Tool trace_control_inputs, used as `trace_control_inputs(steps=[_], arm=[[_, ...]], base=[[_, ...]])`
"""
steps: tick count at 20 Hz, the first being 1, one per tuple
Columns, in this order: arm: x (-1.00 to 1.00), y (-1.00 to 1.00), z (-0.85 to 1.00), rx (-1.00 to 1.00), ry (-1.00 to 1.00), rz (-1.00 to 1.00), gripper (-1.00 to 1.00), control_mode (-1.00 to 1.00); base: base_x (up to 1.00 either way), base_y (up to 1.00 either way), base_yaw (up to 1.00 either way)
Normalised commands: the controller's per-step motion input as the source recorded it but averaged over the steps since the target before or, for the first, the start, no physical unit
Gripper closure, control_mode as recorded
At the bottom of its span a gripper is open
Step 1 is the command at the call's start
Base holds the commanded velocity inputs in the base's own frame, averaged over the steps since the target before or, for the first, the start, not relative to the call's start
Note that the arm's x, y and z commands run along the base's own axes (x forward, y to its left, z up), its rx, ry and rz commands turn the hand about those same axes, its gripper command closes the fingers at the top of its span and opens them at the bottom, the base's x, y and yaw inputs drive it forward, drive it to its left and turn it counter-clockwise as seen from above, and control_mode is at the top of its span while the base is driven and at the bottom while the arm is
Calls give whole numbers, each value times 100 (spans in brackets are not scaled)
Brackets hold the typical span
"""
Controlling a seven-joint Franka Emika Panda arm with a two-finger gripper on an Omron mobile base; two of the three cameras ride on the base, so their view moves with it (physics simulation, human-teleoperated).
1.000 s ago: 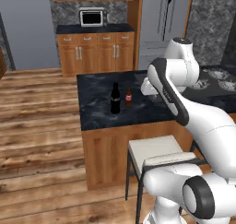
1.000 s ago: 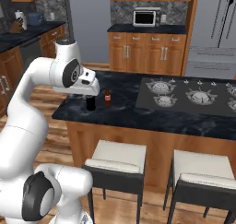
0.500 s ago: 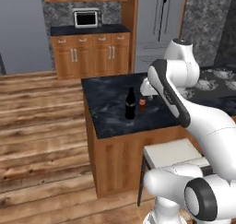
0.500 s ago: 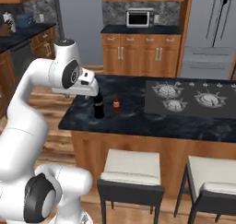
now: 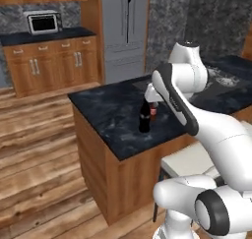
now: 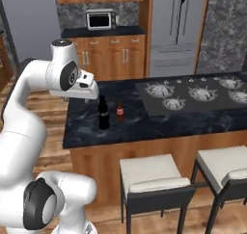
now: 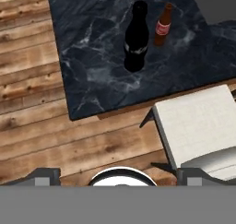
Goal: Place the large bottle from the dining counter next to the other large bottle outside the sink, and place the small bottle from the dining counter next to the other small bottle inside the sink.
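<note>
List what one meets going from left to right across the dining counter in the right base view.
Large dark bottle → small red-labelled bottle → cooktop with burners.

Microwave (image 5: 43, 22), silver-fronted with dark door, on the dark back counter against the stone backsplash; wooden base cabinets (image 5: 54, 63) with metal handles beneath it, wooden wall cabinets above. Refrigerator (image 5: 125, 31), tall, grey, double-door, just beside those cabinets. Cooktop (image 6: 193, 94), dark grey, with several round burners, set into the black marbled island top toward its right in the right base view. Stools: two, with pale cushioned seats on dark frames, drawn up to the island's wooden front; nearer stool (image 6: 152, 177), second stool (image 6: 224, 165). Floor (image 5: 34, 154), warm brown wooden planks. Wall of dark mottled stone (image 5: 197, 21) beside the refrigerator
</note>
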Motion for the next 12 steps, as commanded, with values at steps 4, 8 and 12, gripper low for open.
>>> trace_control_inputs(steps=[4, 8, 12], arm=[[0, 0, 0, 0, 0, 0, -100, 100], [0, 0, 0, 0, 0, 0, -100, 100], [0, 0, 0, 0, 0, 0, -100, 100]], base=[[18, 86, -54], [37, 82, -50], [50, 48, -52]])
